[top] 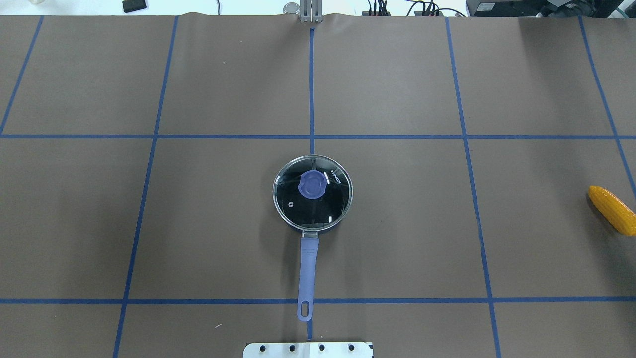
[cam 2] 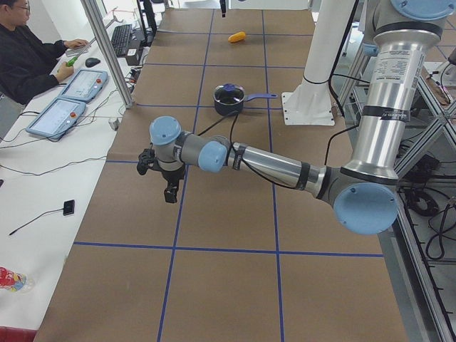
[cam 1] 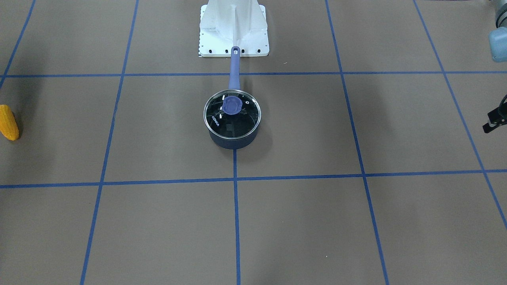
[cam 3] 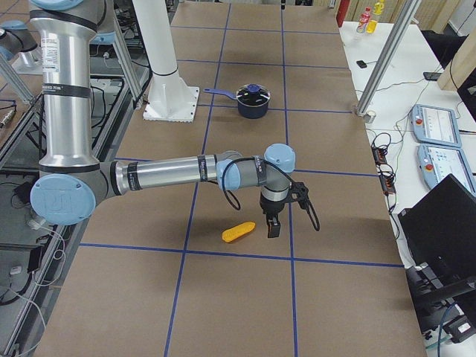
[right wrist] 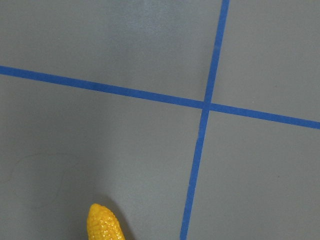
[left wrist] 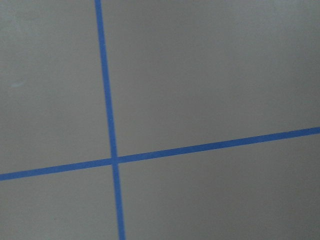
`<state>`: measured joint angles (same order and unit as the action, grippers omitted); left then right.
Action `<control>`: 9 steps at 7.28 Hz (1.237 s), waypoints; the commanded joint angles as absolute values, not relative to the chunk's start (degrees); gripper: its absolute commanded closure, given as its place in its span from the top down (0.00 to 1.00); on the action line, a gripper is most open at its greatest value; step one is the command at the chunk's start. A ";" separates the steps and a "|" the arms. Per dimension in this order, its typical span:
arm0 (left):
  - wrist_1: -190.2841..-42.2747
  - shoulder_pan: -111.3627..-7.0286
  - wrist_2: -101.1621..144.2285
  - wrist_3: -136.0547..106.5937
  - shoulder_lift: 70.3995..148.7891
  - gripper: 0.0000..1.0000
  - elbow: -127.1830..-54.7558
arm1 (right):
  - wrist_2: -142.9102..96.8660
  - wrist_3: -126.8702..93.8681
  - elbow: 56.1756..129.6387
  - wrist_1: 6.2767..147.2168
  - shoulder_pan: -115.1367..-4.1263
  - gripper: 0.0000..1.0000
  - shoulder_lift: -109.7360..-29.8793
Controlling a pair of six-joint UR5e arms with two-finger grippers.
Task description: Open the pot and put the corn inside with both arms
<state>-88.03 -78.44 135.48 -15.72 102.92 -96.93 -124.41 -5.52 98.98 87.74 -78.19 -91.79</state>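
Observation:
The dark navy pot (cam 1: 233, 141) stands mid-table with its glass lid (cam 1: 232, 115) on it. Its purple handle (cam 1: 234, 71) points toward the robot base. It also shows in the overhead view (top: 318, 229). The corn (top: 612, 210) lies far out on the robot's right, at the edge of the front-facing view (cam 1: 8, 122) and at the bottom of the right wrist view (right wrist: 105, 226). My right gripper (cam 3: 273, 225) hovers just beside the corn (cam 3: 238, 233); I cannot tell its state. My left gripper (cam 2: 165, 179) hangs over bare table far to the left, with only an edge showing in the front-facing view (cam 1: 494, 118); I cannot tell its state.
The white robot base plate (cam 1: 233, 43) sits just behind the pot handle. An operator (cam 2: 28, 57) sits at a side bench with control tablets (cam 2: 64, 100). Aluminium posts (cam 3: 383, 59) line the far side.

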 commanded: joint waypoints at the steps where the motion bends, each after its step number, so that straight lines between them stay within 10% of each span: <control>1: -72.33 -75.25 135.70 -20.80 113.94 1.00 -101.75 | -123.22 -5.54 98.53 79.15 -78.13 1.00 -94.29; 9: -70.40 -49.43 124.93 -49.36 134.10 1.00 -104.51 | -133.64 -3.44 100.37 73.15 -76.29 1.00 -97.20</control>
